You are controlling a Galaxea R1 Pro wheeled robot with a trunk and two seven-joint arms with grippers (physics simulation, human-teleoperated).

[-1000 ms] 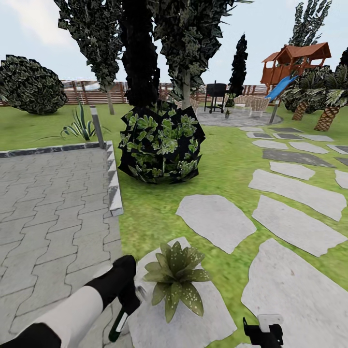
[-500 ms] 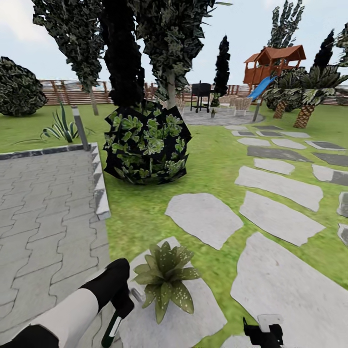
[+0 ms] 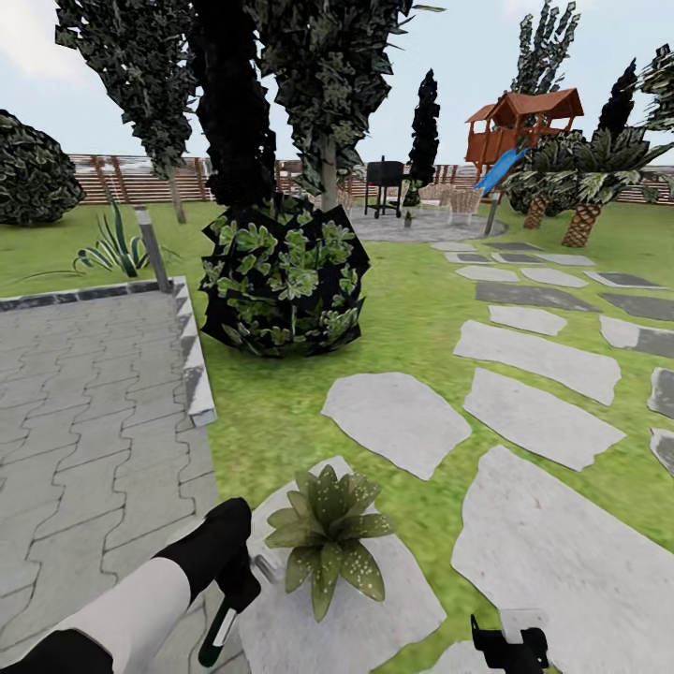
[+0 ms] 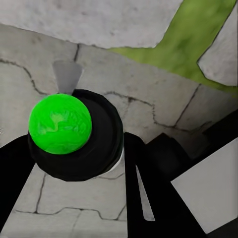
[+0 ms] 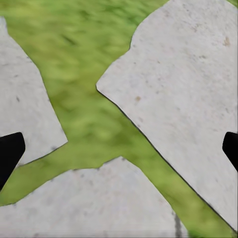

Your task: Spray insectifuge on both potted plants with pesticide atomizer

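Where the left arm enters at the lower left of the head view, the left gripper point(image 3: 236, 582) is clamped on the pesticide atomizer point(image 3: 217, 631), its dark green body hanging down and its pale nozzle aimed at the potted plant point(image 3: 325, 530) just beside it. That rosette sits on a pale stepping stone point(image 3: 374, 613) at lower centre, whitish insectifuge specks point(image 3: 358, 569) dotting its near leaves. Left wrist view: bottle top point(image 4: 60, 124) bright green, held between dark fingers point(image 4: 148, 193). Right gripper point(image 3: 510, 641) at bottom right, jaws apart over lawn point(image 5: 94, 106) and stones. Dark leafy bush point(image 3: 281, 271) mid-frame; grey bollard lamp point(image 3: 153, 247) upper left
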